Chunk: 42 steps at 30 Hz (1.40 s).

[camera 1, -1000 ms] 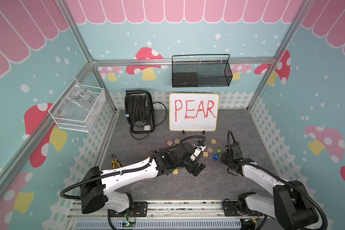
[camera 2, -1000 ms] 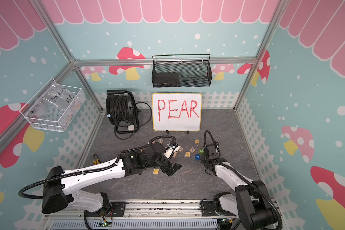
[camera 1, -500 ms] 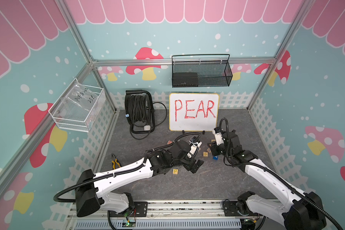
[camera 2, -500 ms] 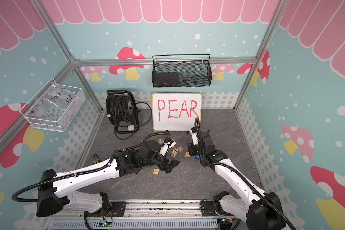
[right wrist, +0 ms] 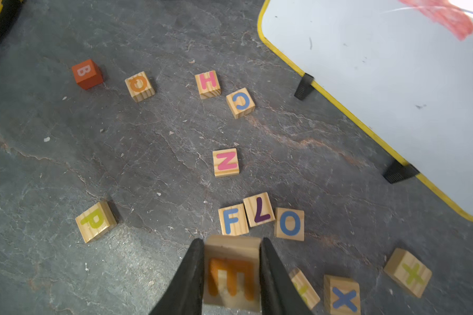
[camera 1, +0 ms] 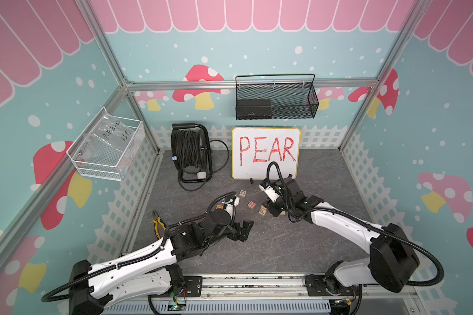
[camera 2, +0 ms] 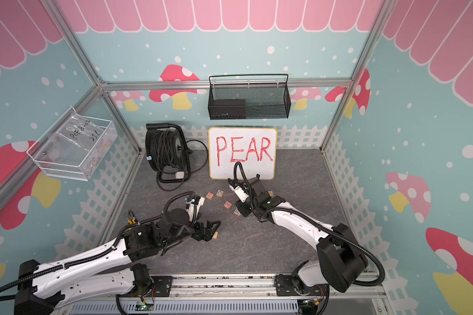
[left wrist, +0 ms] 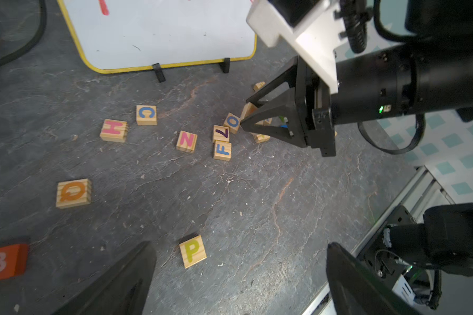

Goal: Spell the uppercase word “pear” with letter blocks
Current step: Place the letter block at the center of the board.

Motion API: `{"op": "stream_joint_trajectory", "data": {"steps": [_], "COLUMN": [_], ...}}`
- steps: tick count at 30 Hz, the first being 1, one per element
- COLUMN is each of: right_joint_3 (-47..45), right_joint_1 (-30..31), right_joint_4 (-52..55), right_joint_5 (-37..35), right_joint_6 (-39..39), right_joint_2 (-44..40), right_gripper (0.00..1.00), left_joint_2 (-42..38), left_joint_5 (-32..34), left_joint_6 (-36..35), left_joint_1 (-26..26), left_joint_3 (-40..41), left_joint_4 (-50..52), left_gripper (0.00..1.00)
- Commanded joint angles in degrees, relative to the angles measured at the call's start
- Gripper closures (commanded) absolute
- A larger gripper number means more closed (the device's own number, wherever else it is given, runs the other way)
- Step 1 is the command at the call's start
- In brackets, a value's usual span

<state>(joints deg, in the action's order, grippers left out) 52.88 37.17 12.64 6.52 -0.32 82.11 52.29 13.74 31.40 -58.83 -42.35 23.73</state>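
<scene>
The E [right wrist: 231, 278] is the letter in hand. The right jaws are clenched on two opposite sides of it, orange capital facing the wrist camera, just beside the F [right wrist: 233, 219], L [right wrist: 258, 209] and O [right wrist: 289, 224], which lie close together. It is already off the desk [camera 1: 284, 245].

The P [left wrist: 192, 251] lies flat and alone on bare desk, well apart from those blocks and nearer the robot's base. The left jaws hang over it, spread wide and grasping nothing, one finger on each side.

My judgement is that the word is at its second letter, with P set as the start and E being fetched. (A and R do not show among the faces I can read; a few blocks are half hidden behind the right jaws.)

The next move calls for carrying the E away from the F. It then has to go across the open desk and down just beside the P, on the side that follows it in reading. The wrist likely needs a turn so both capitals stand the same way. The left arm sits right over that spot, so it should draw back first, or the two arms may crowd each other.
</scene>
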Motion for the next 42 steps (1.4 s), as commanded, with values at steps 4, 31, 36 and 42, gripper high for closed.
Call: {"op": "stream_joint_trajectory", "data": {"steps": [4,31,36,42], "right_joint_3": [3.8,5.8,5.3,5.4], "right_joint_1": [4.5,13.8,14.6,15.6], "right_joint_4": [1.6,8.4,7.6,7.0], "right_joint_5": [2.4,4.9,5.3,6.7], "right_joint_6": [-10.6,-15.4,-15.0,-14.9], "right_joint_2": [6.0,18.1,18.8,19.5], "right_gripper": [0.71,0.65,0.65,0.65], "left_joint_2": [-6.8,-11.9,-12.9,-13.6], "left_joint_5": [7.5,8.7,8.8,9.0], "left_joint_6": [7.0,6.7,6.8,6.9], "left_joint_1": [0.8,1.2,1.2,1.2], "left_joint_3": [2.7,3.8,4.2,4.5], "left_joint_4": [3.1,4.4,4.4,4.7], "left_gripper": [0.01,0.00,0.00,0.00]}}
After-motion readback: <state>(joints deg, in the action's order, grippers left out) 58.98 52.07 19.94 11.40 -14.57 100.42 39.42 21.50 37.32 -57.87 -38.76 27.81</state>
